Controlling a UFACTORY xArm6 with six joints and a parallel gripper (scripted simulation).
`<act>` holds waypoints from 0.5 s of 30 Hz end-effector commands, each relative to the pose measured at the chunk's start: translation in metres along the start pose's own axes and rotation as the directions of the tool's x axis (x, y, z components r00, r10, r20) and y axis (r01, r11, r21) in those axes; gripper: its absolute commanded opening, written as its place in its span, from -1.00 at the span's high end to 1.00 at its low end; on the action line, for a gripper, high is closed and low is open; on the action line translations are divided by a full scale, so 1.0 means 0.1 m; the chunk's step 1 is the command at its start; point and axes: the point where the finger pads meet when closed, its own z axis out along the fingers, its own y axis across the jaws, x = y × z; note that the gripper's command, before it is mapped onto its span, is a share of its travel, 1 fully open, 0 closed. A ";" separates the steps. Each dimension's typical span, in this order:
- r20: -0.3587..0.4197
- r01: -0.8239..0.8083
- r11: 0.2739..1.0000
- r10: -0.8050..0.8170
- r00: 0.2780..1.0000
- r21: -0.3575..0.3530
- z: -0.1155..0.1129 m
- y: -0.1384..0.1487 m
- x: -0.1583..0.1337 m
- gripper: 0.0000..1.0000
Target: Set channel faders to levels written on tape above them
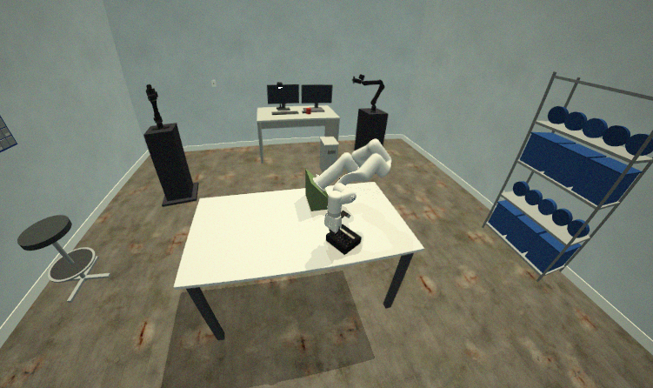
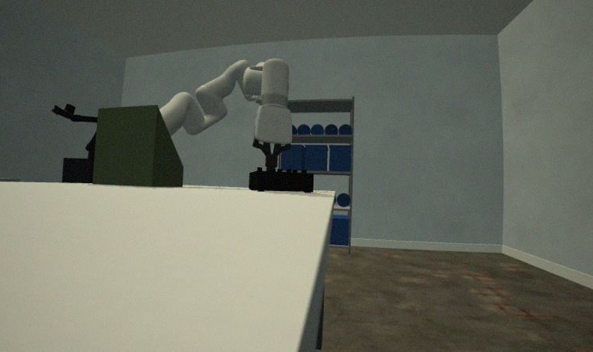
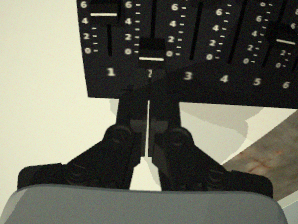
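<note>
I've got the gripper (image 3: 148,106) pinched fully closed, holding nothing, its tips used as a pusher against the second fader's cap (image 3: 152,50), low in its slot. The lighting desk (image 1: 343,240) sits centre-right on the white table (image 1: 251,241).

You have the flat black lighting desk (image 1: 343,239) on the white rectangular table (image 1: 251,241) toward its 3 o'clock edge. The green wedge-shaped box (image 1: 314,192) sits at its 11 o'clock, near the table's far edge.
</note>
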 end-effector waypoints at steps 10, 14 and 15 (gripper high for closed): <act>0.003 0.001 1.000 -0.001 1.000 -0.002 -0.01 0.01 0.02 1.00; 0.003 0.001 1.000 -0.001 1.000 -0.002 -0.01 0.01 0.03 1.00; 0.003 0.001 1.000 -0.001 1.000 -0.002 -0.01 0.01 0.04 1.00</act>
